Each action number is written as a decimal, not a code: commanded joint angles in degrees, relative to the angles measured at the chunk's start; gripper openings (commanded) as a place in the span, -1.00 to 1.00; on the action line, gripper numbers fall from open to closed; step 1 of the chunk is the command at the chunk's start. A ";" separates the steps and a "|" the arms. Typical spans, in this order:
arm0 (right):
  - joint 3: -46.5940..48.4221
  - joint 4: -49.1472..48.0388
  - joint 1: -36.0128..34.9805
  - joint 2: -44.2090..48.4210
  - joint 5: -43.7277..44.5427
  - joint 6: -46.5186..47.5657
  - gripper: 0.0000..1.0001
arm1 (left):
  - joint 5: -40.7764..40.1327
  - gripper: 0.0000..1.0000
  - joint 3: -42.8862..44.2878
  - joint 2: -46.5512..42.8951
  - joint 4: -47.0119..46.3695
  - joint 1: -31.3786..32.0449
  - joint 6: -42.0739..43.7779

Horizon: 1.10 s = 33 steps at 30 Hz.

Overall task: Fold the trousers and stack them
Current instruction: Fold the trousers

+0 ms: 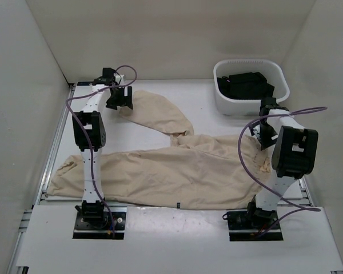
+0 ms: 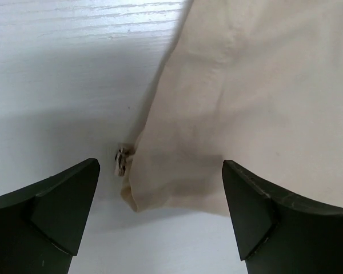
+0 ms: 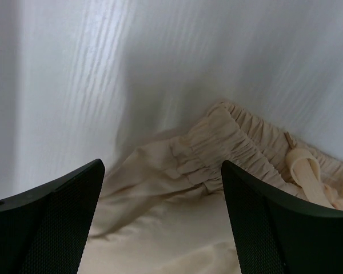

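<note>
Because the trousers (image 1: 177, 171) are spread unfolded across mid-frame, the left gripper (image 1: 119, 100) is held wide and empty over a leg hem (image 2: 160, 194) at upper left, the right gripper (image 1: 265, 137) likewise over the waistband (image 3: 228, 148) at right, presumably for gripping. By the wrist views are a hem tag (image 2: 122, 161) and drawstring (image 3: 308, 171) shown.

Matt, soft beige cloth trousers (image 1: 177, 171); white table (image 2: 57, 57) with faint grain; smooth white plastic tub (image 1: 246, 107)

Overhead view; wrist views close above trousers (image 1: 177, 171)
</note>
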<state>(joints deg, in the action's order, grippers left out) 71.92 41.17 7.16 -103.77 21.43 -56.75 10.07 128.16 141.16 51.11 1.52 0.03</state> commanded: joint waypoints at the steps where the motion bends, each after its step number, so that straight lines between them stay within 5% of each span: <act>1: 1.47 -0.83 0.84 -2.92 0.88 -3.27 0.74 | -0.57 1.00 -2.04 2.17 -3.55 0.85 -0.03; 6: 0.25 -1.43 1.37 -7.15 0.89 -4.60 0.61 | -3.12 0.84 -4.05 5.09 -4.18 2.17 -0.03; 7: 0.24 -1.44 1.37 -7.15 0.37 -4.60 0.44 | -2.34 0.43 -4.84 5.09 -4.18 2.17 -0.03; 9: -1.25 -2.67 1.37 -7.77 0.37 -4.60 0.25 | 0.74 -0.14 -8.60 3.51 -4.18 2.17 -0.03; 11: -1.96 -2.67 1.37 -8.29 0.37 -4.60 -0.16 | 1.36 -0.72 -10.55 1.41 -4.18 2.17 -0.03; 15: -1.09 -1.98 1.37 -8.29 1.32 -1.88 -0.97 | 2.59 -0.72 -11.63 -3.77 -3.13 0.87 -0.03; 22: 2.17 1.20 1.89 4.94 9.84 5.15 -1.00 | -6.07 -0.72 4.90 -14.67 2.24 -10.82 -0.03; 26: -0.02 1.20 4.96 14.54 11.18 8.49 -1.00 | -13.84 -0.72 1.67 -22.06 2.24 -17.15 -0.03; 33: -1.70 -0.03 7.61 21.68 7.76 16.14 -1.00 | -13.84 -0.72 -8.18 -29.36 2.76 -25.69 -0.03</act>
<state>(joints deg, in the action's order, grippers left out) 71.37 41.80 11.57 -80.55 22.13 -46.96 4.91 123.52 112.33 56.60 -21.34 -1.54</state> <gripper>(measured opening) 0.035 0.155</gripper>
